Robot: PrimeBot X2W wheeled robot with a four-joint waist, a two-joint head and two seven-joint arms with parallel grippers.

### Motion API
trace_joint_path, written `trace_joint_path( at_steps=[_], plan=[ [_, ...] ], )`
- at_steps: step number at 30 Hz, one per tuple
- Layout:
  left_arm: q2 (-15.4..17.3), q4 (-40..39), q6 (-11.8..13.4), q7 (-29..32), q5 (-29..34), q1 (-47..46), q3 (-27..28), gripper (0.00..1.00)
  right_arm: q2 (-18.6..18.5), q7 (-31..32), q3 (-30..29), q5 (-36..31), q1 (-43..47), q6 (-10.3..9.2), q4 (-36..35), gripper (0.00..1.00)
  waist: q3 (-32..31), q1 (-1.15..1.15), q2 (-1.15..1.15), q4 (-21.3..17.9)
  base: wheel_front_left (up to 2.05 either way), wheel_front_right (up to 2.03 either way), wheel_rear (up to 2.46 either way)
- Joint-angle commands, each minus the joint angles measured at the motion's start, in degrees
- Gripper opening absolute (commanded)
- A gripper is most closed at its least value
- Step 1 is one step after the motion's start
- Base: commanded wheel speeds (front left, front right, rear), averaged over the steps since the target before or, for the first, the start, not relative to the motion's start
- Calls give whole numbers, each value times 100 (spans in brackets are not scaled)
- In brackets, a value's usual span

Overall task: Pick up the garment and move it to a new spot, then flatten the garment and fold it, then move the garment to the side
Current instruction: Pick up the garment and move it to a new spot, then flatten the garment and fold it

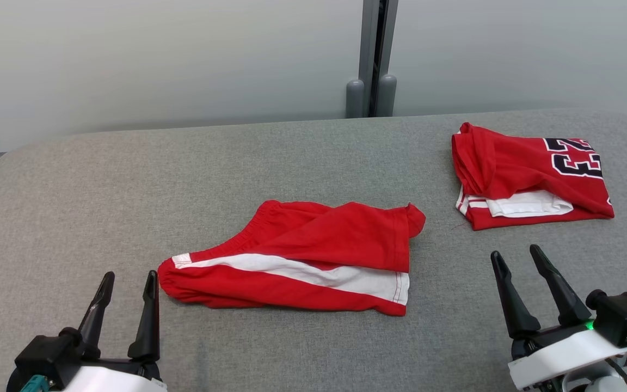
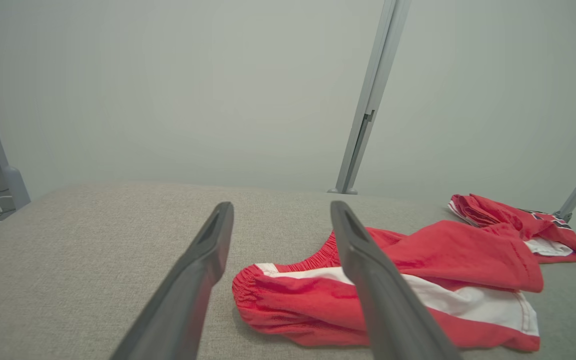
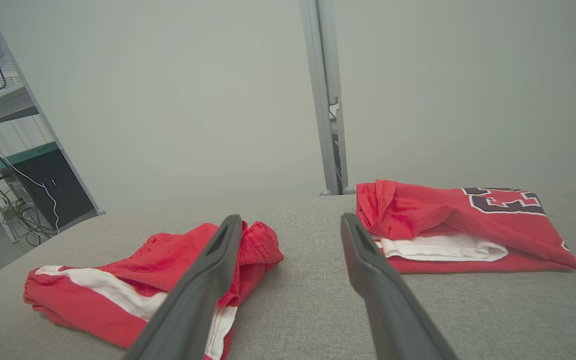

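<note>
1. The garment, a pair of red shorts (image 1: 302, 256) with a white side stripe, lies near the middle of the grey tabletop (image 1: 74, 207). Its elastic waistband points to the robot's left and its leg hems to the right. Nothing is gripping it.
2. The top layer of the shorts is doubled loosely over the lower one, so we cannot tell how the legs lie underneath.
3. In the left wrist view one dark finger crosses in front of the shorts and hides a strip of them. In the right wrist view a finger covers part of the hem end.
4. The left end effector (image 1: 130, 275) is at the lower left, near the waistband end but clear of the cloth. Its two fingers are spread apart and empty.
5. The right end effector (image 1: 514, 252) is at the lower right, past the hem end, also with its fingers apart and empty.
6. A folded red jersey (image 1: 531, 174) lies at the far right of the tabletop, well apart from the shorts. A white layer shows at its near edge. The fold cuts off its dark numerals, so we cannot read them whole.
7. Behind the tabletop we see a pale wall (image 1: 155, 54) and a grey post (image 1: 370, 54).
8. The bottom edge of the head view cuts off both arms.
</note>
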Motion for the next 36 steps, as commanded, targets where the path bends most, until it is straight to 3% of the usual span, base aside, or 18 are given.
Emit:
trace_joint_path(
  at_steps=[1, 13, 23, 36],
  plan=[
    [-59, 58, -77, -9, 87, -39, 62, 100, -67, -32, 36, 40, -27, 3, 74, 100, -13, 0, 0, 11, 0, 0, 0],
    [-305, 240, -371, -9, 366, -87, 227, 100, -296, -20, 715, 480, -249, 3, 848, 100, -112, 0, 0, 357, 0, 0, 0],
    [-457, 326, -540, -9, 499, -208, 246, 100, -254, 675, 1575, 1026, -856, 3, 1929, 100, -8, 0, 0, 678, 0, 0, 0],
    [-614, 463, -716, -10, 616, -382, 346, 100, -146, 623, 1967, 1454, -1490, 3, 2955, 100, 136, 0, 0, 995, 0, 0, 0]
  ],
)
